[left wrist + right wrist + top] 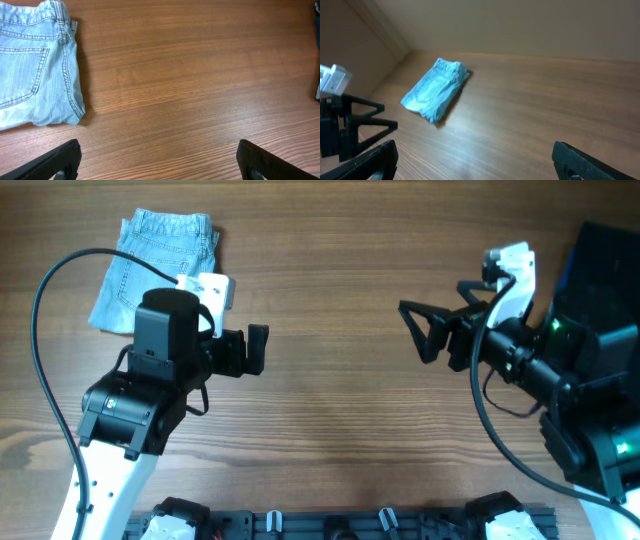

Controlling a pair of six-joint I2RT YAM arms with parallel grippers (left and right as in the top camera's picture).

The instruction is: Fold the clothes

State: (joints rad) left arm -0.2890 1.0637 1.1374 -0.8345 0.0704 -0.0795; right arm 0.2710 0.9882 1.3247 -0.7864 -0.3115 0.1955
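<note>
The denim shorts lie folded into a compact rectangle at the far left of the table. The left gripper hangs near them, toward the table's middle and not touching. Its jaws stand wide apart with only bare wood between them. The right gripper is well apart from the shorts, across the table, its jaws likewise spread and empty. From above, the left arm covers the shorts' near right corner. The left wrist view cuts off their left side and shows one stitched back pocket. A dark cloth at the far right is partly hidden by the right arm. Both arms reach inward, their fingers pointing toward each other.
</note>
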